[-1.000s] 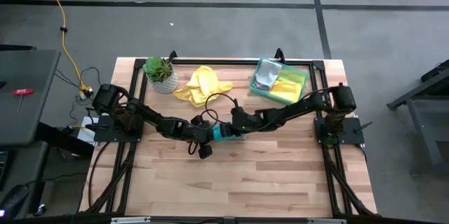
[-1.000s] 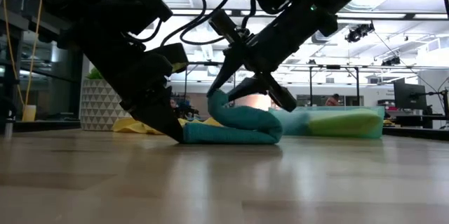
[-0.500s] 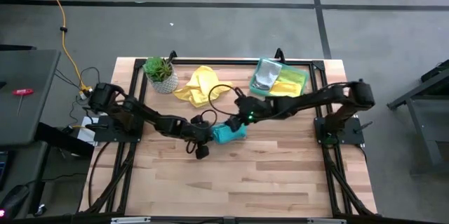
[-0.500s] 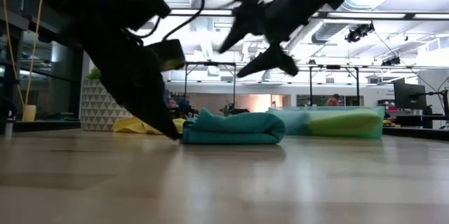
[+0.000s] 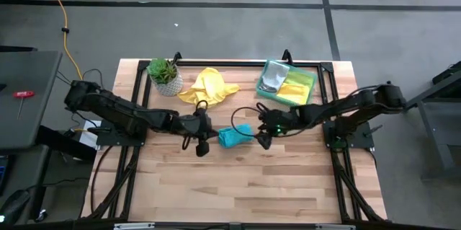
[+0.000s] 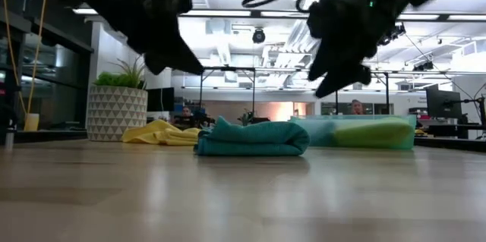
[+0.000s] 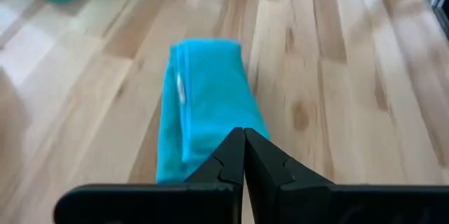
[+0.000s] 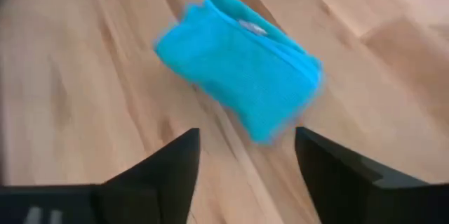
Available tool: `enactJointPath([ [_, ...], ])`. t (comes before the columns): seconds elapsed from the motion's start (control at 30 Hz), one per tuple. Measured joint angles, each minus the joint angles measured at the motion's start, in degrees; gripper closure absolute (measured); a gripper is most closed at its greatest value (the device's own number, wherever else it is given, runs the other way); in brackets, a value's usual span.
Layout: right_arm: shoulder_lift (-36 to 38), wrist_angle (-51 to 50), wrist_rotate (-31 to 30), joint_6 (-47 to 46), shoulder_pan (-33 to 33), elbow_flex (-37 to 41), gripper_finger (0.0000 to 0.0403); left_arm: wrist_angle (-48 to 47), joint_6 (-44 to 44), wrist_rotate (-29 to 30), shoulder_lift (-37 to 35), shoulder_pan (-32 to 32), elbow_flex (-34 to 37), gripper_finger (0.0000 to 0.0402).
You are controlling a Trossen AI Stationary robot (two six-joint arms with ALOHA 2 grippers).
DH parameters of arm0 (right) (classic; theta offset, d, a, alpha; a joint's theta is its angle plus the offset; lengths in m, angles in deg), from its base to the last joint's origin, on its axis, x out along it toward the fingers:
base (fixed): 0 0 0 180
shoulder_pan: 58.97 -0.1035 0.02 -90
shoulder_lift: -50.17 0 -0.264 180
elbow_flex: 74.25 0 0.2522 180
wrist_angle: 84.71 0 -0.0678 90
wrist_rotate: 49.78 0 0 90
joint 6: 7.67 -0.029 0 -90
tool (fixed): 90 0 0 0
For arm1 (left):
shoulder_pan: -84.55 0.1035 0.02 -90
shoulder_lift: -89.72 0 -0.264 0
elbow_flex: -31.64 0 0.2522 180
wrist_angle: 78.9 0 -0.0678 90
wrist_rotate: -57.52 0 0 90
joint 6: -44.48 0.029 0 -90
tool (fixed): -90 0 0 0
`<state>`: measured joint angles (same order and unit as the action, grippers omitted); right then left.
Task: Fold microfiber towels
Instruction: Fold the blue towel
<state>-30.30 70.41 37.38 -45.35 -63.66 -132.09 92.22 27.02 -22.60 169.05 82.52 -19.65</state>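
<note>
Folded teal towel [image 5: 235, 136] lying free mid-table, both grippers clear of it.

Left gripper [image 5: 202, 147] at the towel's nine o'clock, fingers pressed together, holding nothing, lifted off the wood. Right gripper [image 5: 262, 139] at three o'clock, fingers spread wide, empty, raised. Yellow towel [image 5: 207, 88] crumpled at twelve o'clock beside the potted plant [image 5: 164, 76].

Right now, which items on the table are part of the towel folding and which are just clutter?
Part of the job:
- folded teal towel, mid-table between the left gripper and right gripper, neither touching it
- crumpled yellow towel
- grey towel and lime green towel in the green tray

Just lying about:
- potted plant
</note>
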Motion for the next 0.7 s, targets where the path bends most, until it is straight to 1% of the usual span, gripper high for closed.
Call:
enactJointPath([
  [0.07, 0.2, 8.8, 0.0, -2.1, 0.0, 5.0, 0.0214, 4.6, 0.5, -1.7, 1.8, 1.2, 0.0, 0.0401],
  [0.17, -1.3, 22.3, -0.2, -4.9, 0.4, 10.8, 0.0285, 10.1, 1.4, -3.4, 6.0, 2.8, 0.1, 0.0401],
  [0.23, -3.1, 27.5, -0.9, -5.4, 0.6, 13.2, 0.0343, 16.9, 3.1, -4.1, 10.3, 3.3, -0.3, 0.0401],
  [0.27, -4.3, 29.4, -1.5, -5.8, 0.6, 13.9, 0.037, 17.9, 3.1, -4.0, 11.5, 3.7, 0.0, 0.0401],
  [0.3, -5.1, 30.4, -1.7, -5.7, 0.6, 14.4, 0.0386, 19.9, 3.1, -4.0, 13.3, 3.8, -0.1, 0.0401],
  [0.33, -6.0, 31.3, -1.7, -5.3, 0.6, 14.6, 0.0391, 21.5, 3.1, -4.1, 15.5, 4.0, -0.8, 0.0401],
  [0.37, -7.3, 32.6, -1.6, -5.0, 0.5, 14.4, 0.0386, 21.6, 3.1, -4.1, 16.7, 4.0, -1.1, 0.0401],
  [0.43, -9.3, 32.8, -0.8, -4.9, 0.5, 13.9, 0.0374, 21.0, 2.6, -4.1, 18.2, 4.0, -2.0, 0.0401],
  [0.5, -11.6, 33.6, -0.7, -4.4, 0.4, 12.5, 0.0372, 22.1, 3.2, -5.1, 19.3, 3.9, -3.1, 0.0401],
  [0.57, -12.9, 35.4, -0.6, -3.1, 0.2, 11.7, 0.038, 21.1, 4.1, -6.6, 19.4, 3.7, -3.4, 0.0401],
  [0.63, -15.2, 36.0, -0.6, -2.1, 0.2, 9.9, 0.0394, 21.0, 5.5, -6.9, 19.8, 3.5, -3.7, 0.0401],
  [0.7, -16.0, 35.5, -0.7, -2.1, 0.2, 9.4, 0.04, 20.1, 5.7, -6.9, 19.7, 3.4, -3.5, 0.0401],
])
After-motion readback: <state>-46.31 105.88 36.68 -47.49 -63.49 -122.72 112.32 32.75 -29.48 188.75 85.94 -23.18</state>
